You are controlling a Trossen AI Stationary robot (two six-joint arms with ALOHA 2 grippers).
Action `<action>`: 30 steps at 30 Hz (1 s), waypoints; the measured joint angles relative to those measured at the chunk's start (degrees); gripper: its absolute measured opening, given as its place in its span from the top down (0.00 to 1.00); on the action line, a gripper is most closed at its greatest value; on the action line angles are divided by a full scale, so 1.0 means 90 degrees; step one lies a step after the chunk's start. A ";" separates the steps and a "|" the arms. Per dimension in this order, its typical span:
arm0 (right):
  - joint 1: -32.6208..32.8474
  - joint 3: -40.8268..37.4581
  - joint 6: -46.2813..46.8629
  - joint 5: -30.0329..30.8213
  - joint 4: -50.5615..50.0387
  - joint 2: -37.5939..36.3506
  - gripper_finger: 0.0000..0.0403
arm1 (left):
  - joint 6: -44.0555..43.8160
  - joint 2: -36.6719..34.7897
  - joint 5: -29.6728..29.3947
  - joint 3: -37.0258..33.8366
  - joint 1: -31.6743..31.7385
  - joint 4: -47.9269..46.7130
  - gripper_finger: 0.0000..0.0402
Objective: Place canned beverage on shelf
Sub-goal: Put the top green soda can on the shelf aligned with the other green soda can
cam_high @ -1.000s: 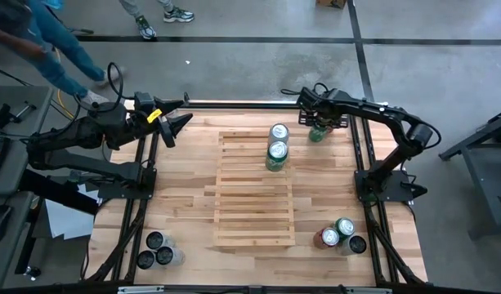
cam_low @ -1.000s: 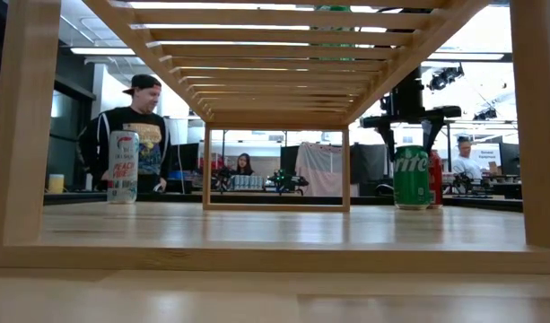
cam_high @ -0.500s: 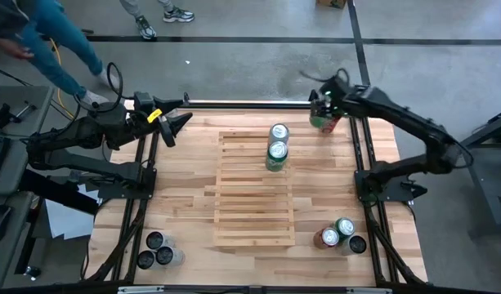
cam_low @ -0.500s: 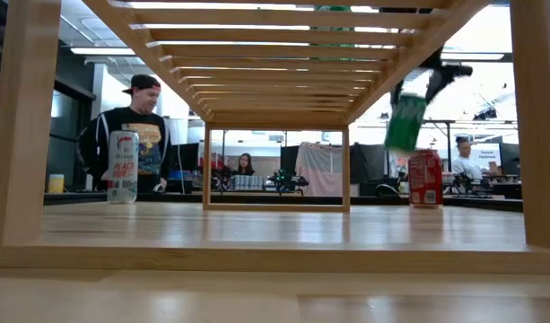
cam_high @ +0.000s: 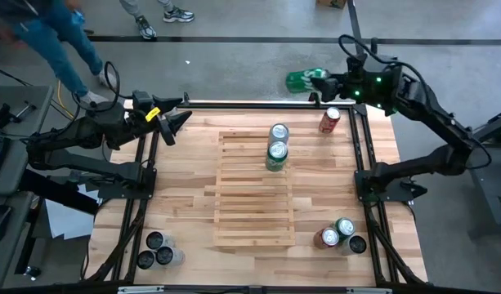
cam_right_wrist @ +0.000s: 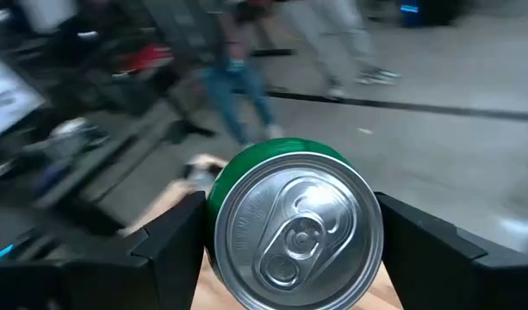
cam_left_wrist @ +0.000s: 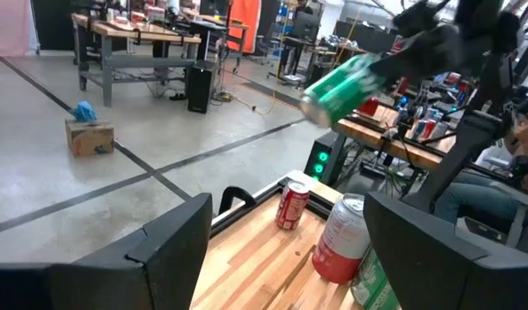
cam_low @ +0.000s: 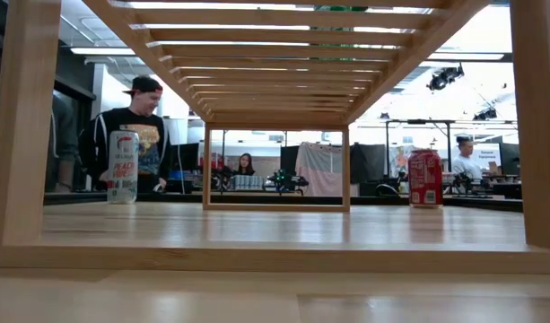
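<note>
The right gripper [cam_high: 322, 81] is grasping a green can [cam_high: 302, 79] between its two fingers [cam_right_wrist: 164, 237], holding it on its side in the air beyond the far right corner of the shelf [cam_high: 254, 189], past the far edge of the table [cam_high: 193, 175]. In the right wrist view the can's silver top [cam_right_wrist: 295, 230] is facing the camera, with a finger at each side of the body. In the left wrist view the same can [cam_left_wrist: 348, 80] is hanging tilted above the table's far edge.

A red can [cam_high: 329, 120] is standing upright on the table just right of the shelf's far right corner, below the held can. A white and red can and a green can [cam_high: 277, 147] are standing on the shelf near its far edge, one touching the other. A cluster of three cans [cam_high: 340, 234] is sitting on the table off the shelf's near right corner, and three dark-topped cans [cam_high: 159, 250] off its near left corner.

The left gripper [cam_high: 178, 120] is waiting off the shelf's far left corner, above the table's left edge, with its fingers [cam_left_wrist: 164, 250] spread apart and nothing between them.

In the low view a tall white can [cam_low: 123, 167] is standing left of the shelf's legs; a person [cam_low: 131, 135] is standing behind it in the room.
</note>
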 joint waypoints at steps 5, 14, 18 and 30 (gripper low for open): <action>0.1017 0.0566 -0.0365 -0.0014 0.0224 0.0520 0.31 | 0.0126 0.0093 0.0762 0.0000 -0.0012 0.0584 0.27; 0.2354 0.1143 -0.0538 -0.0113 0.0223 0.1606 0.31 | 0.0534 0.1098 0.2488 0.0000 -0.0168 0.1373 0.27; 0.2633 0.1316 -0.0516 -0.0371 0.0227 0.2019 0.31 | 0.0595 0.1565 0.2850 0.0057 -0.0246 0.1370 0.27; 0.2926 0.1496 -0.0409 -0.0852 0.0249 0.2580 0.31 | 0.0563 0.2356 0.3532 0.0692 -0.0308 0.0846 0.27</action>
